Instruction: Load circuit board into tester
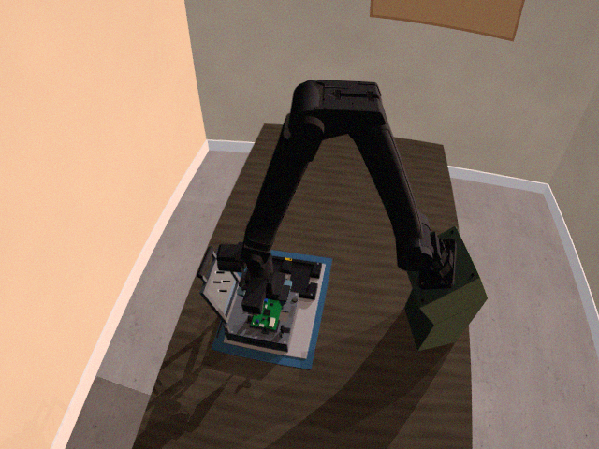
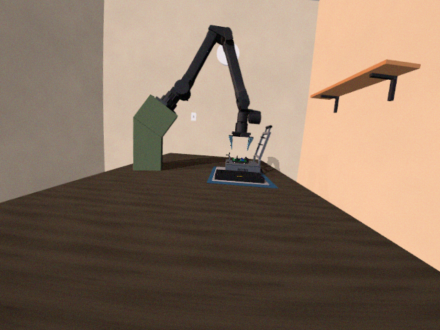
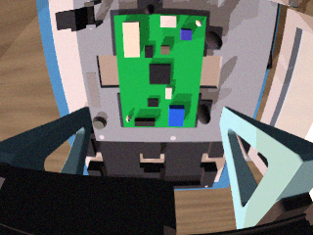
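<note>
The green circuit board lies face up in the grey tester. Its white connector end is toward the lone black post and the hook's end. The two hinge-side posts stand close along its other long edge. It looks flat; small pale spots show at two opposite corners, but whether both pins pass fully through is too small to tell. The lid stands open. The latch hook is free. My gripper is open and empty, above the board.
The black tray is beside the tester, partly hidden by my arm in the top view; no board shows in its visible part. Both stand on a white base with a blue border. The raised lid rises close beside my wrist.
</note>
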You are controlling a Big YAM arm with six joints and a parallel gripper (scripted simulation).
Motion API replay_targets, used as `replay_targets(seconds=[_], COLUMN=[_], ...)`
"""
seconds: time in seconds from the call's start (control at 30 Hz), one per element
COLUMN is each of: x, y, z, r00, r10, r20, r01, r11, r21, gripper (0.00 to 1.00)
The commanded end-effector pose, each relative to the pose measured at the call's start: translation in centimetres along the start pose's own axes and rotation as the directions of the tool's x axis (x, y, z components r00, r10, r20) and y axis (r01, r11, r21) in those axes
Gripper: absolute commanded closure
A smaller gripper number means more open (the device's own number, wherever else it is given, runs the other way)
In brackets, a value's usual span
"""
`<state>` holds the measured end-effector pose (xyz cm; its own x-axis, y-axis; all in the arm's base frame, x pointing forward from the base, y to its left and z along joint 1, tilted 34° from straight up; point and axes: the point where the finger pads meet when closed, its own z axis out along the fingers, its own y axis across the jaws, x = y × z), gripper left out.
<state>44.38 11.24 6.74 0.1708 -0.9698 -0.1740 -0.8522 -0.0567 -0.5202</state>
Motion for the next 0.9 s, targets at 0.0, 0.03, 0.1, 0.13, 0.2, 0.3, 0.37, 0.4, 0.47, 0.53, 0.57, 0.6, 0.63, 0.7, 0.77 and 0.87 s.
replay_targets(seconds=[0.0,0.03,0.1,0.13,0.2,0.3,0.37,0.4,0.47,0.53,0.57,0.6,0.63,0.7,0.77,0.87], x=[0.3,0.3,0.3,0.3,0.3,0.3,0.2,0.2,0.1,0.1,0.1,0.1,0.0,0.0,0.0,0.0], y=[-0.6,-0.6,-0.7,-0.8,-0.9,-0.9,-1.2,-1.3,-1.6,-1.9,-2.0,-2.0,-2.1,-2.2,-2.3,-2.3], z=[-2.6,-3.1,-4.2,-4.7,-5.9,-6.4,-7.6,-8.3,-9.5,-10.8,-11.4,-11.9,-12.5,-13.6,-14.7,-15.2], r00=[1.000,1.000,1.000,1.000,1.000,1.000,1.000,1.000,1.000,1.000,1.000,1.000,1.000,1.000,1.000,1.000], r10=[-0.005,-0.005,-0.005,-0.006,-0.006,-0.006,-0.007,-0.008,-0.009,-0.010,-0.010,-0.011,-0.011,-0.012,-0.012,-0.013], r20=[0.000,0.000,0.000,0.000,0.000,0.000,0.000,0.001,0.001,0.001,0.001,0.001,0.001,0.001,0.001,0.001], r01=[0.005,0.005,0.005,0.006,0.006,0.006,0.007,0.008,0.009,0.010,0.010,0.011,0.011,0.012,0.012,0.013], r11=[1.000,1.000,1.000,1.000,1.000,1.000,0.999,0.999,0.999,0.999,0.999,0.999,0.998,0.998,0.998,0.998], r21=[0.023,0.023,0.025,0.027,0.029,0.030,0.035,0.038,0.045,0.050,0.052,0.054,0.055,0.058,0.061,0.062], gripper=[0.08,0.08,0.08,0.08,0.08,0.08,0.08,0.08,0.08,0.08,0.08,0.08,0.08,0.08,0.08,0.08])
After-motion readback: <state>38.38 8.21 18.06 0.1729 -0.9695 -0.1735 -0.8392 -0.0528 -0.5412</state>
